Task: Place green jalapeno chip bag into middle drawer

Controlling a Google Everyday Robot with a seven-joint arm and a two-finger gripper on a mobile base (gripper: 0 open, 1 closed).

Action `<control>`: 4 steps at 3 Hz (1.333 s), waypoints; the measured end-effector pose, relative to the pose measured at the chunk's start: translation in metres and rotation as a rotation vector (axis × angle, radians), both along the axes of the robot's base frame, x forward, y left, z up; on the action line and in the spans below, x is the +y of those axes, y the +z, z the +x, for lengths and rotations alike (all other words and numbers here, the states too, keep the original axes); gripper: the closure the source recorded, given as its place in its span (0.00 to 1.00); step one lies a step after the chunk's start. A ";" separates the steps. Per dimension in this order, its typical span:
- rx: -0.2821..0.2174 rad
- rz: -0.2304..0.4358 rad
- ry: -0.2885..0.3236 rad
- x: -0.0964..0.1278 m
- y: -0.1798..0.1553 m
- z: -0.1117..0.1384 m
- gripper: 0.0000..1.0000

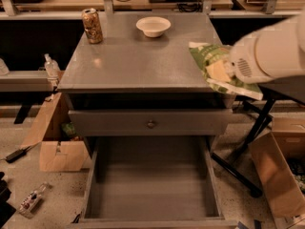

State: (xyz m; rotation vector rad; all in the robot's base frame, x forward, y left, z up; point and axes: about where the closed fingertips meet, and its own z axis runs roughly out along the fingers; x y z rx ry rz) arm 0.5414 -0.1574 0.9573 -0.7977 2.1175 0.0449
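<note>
The green jalapeno chip bag (pixel 213 63) hangs at the right front edge of the cabinet top, partly sticking out past it. My gripper (pixel 225 71) is shut on the bag's right side. The white arm housing (pixel 269 51) reaches in from the right and hides most of the fingers. The middle drawer (pixel 152 185) is pulled open below, a wide grey box with a bare floor. It lies lower than the bag and to its left.
A brown-orange can (pixel 92 25) and a white bowl (pixel 153 26) stand at the back of the cabinet top (pixel 133 61). A shut drawer front with a knob (pixel 151 123) sits above the open drawer. Cardboard boxes (pixel 62 154) (pixel 279 175) and black stand legs (pixel 248 142) flank the cabinet.
</note>
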 end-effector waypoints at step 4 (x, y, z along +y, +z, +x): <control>0.292 0.376 -0.104 -0.057 -0.186 -0.026 1.00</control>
